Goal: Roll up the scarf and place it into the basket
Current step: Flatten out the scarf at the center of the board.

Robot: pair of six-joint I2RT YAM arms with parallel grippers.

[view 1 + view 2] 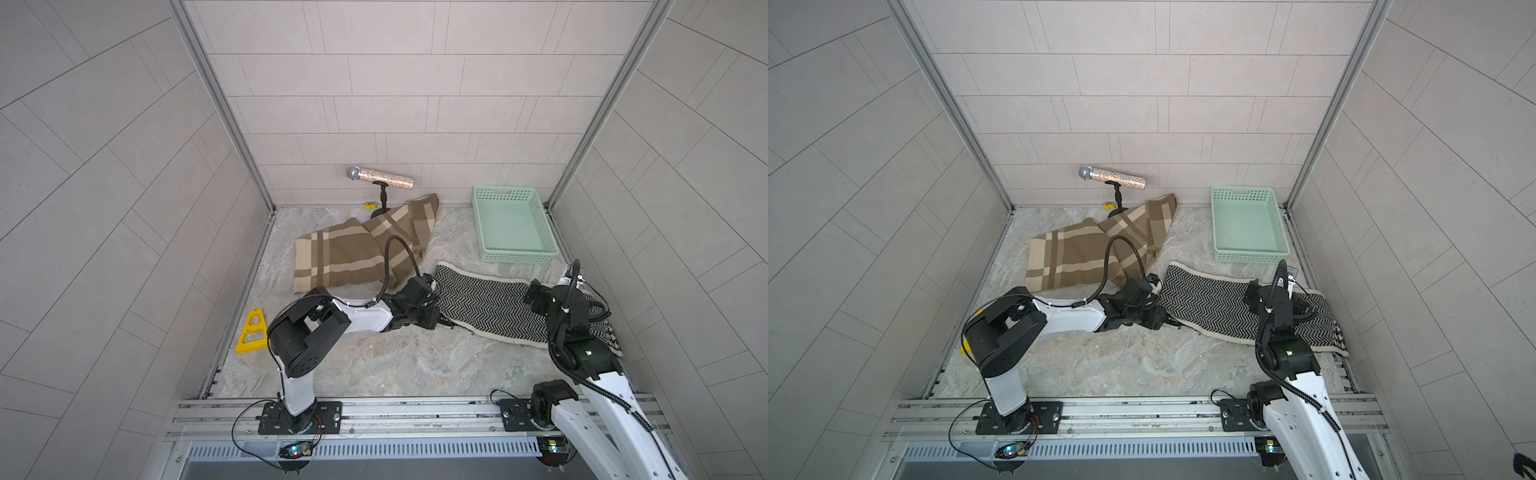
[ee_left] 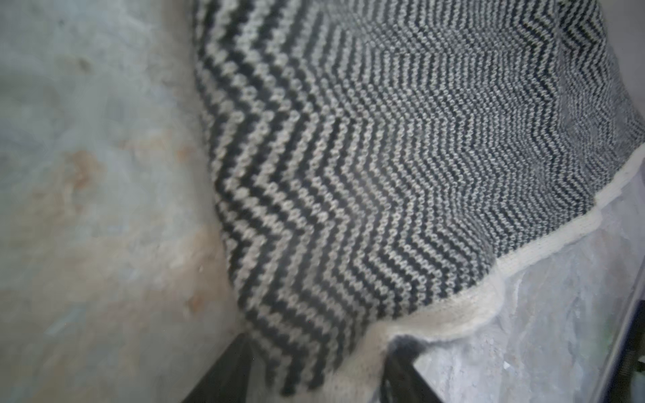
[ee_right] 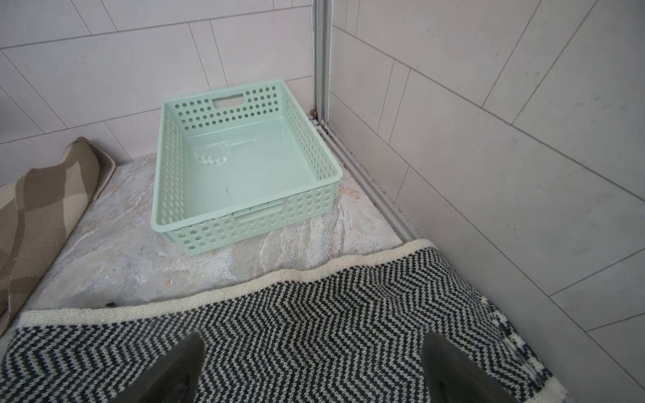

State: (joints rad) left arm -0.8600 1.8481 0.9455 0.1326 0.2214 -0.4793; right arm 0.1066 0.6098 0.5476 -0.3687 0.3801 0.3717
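Scarf [image 1: 490, 307] corner inside left claw [image 2: 319, 345]; right claw [image 3: 314, 336] spread wide above.

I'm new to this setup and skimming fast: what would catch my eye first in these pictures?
The black-and-white zigzag scarf lies flat on the right, with the left gripper at one end and the open right gripper above its other half. Behind it, the empty mint-green basket sits in the far right corner. A glittery microphone shines at the back wall, above a brown plaid cloth.
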